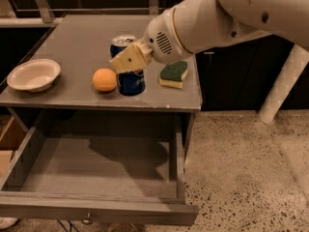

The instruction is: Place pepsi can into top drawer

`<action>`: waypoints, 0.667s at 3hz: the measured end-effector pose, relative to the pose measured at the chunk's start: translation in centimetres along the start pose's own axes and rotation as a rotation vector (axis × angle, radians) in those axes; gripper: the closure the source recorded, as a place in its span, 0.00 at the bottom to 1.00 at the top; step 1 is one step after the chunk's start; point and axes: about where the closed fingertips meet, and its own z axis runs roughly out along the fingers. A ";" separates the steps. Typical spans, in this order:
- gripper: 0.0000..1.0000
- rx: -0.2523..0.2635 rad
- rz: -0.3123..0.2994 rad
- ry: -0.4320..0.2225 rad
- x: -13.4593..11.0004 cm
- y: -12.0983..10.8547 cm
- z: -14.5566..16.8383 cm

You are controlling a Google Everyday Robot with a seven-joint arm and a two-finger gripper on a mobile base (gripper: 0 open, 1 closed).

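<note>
The pepsi can (131, 83), dark blue with a silver top, hangs upright over the front part of the tabletop, right beside the orange. My gripper (128, 62) is shut on the can, its tan fingers (134, 57) wrapping the can's upper half from the right. The white arm reaches in from the upper right. Below the table's front edge, the top drawer (96, 170) is pulled fully open; its grey floor holds nothing, and a small metal knob (87, 220) sits on its front.
An orange (105, 79) sits near the front edge of the grey tabletop (87, 35). A white bowl (34, 75) stands at the left, a green-and-yellow sponge (174, 73) at the right. Speckled floor lies to the right of the drawer.
</note>
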 end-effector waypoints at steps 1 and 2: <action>1.00 0.007 0.010 0.009 0.8 0.2 -0.4; 1.00 0.022 0.003 -0.006 0.8 0.2 -0.2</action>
